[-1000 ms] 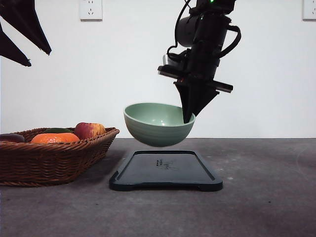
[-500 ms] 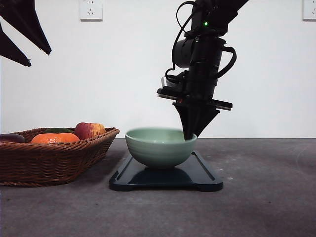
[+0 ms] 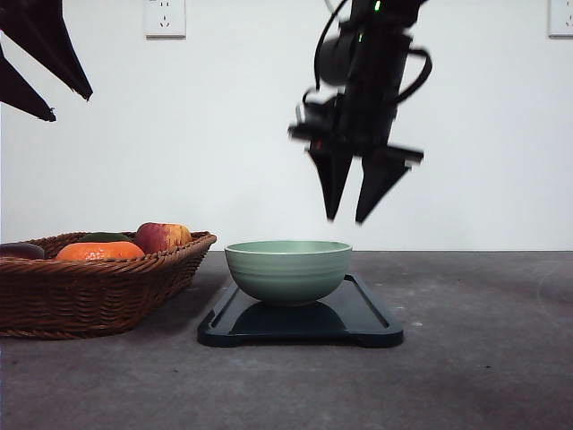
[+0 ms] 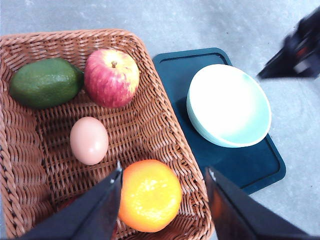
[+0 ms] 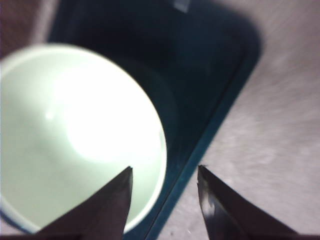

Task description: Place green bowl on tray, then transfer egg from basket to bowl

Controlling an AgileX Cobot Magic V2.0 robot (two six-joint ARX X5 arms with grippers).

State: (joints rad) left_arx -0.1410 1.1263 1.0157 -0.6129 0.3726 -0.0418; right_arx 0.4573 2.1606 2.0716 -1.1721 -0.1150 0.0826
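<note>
Bowl (image 3: 287,270) sat on tray (image 3: 372,322); right end effector (image 3: 349,218) apart above. I judged egg (image 4: 89,140) next, left end effector (image 4: 162,180) apart.

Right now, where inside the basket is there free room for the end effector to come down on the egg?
The egg lies alone on bare weave of the basket, with free room toward the avocado side. Tighter: the apple and the tangerine each lie close to it.
</note>
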